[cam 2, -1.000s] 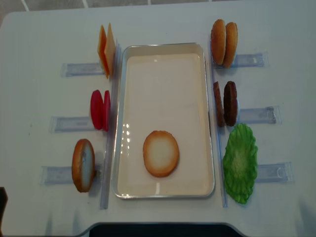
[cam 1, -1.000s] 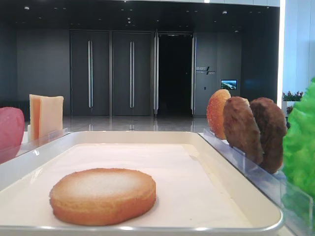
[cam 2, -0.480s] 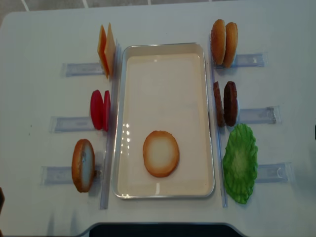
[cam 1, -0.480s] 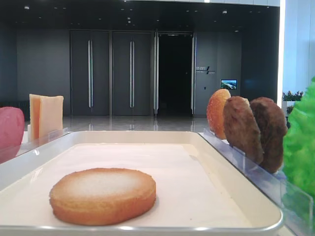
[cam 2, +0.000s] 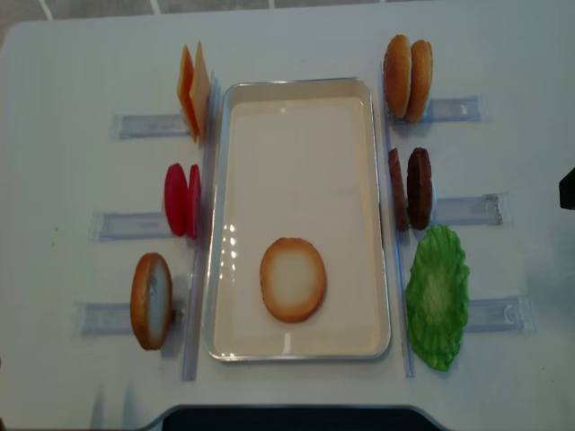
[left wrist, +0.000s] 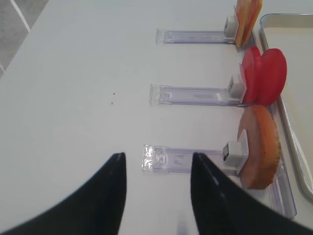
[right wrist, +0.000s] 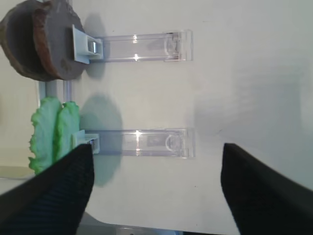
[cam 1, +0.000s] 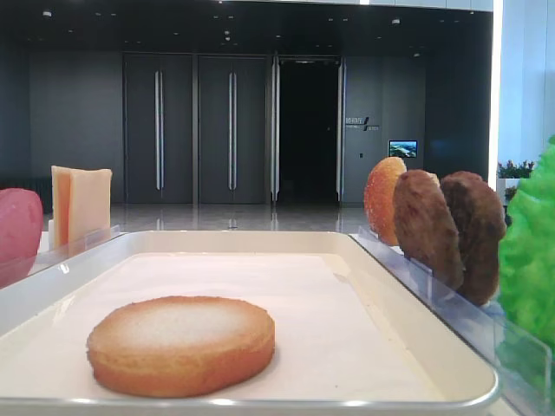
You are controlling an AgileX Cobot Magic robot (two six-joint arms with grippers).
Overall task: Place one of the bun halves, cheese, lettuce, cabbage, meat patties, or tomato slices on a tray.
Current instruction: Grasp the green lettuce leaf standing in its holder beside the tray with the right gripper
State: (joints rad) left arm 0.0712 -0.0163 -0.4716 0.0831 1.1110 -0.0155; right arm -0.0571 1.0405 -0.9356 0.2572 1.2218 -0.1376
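Right gripper [right wrist: 154, 183] jaws spread wide, empty, nearing the lettuce [right wrist: 51, 134]; left gripper [left wrist: 156, 196] parted, empty. Risk: thin leaf crumples or knocks the meat patties [right wrist: 41, 41] over.

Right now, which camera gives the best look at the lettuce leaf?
The overhead realsense view: the lettuce shows whole, ruffled face up, right of the tray. The low exterior view catches only a green sliver at its right edge. The right wrist view shows it edge-on beside the meat patties. The left wrist view misses it.
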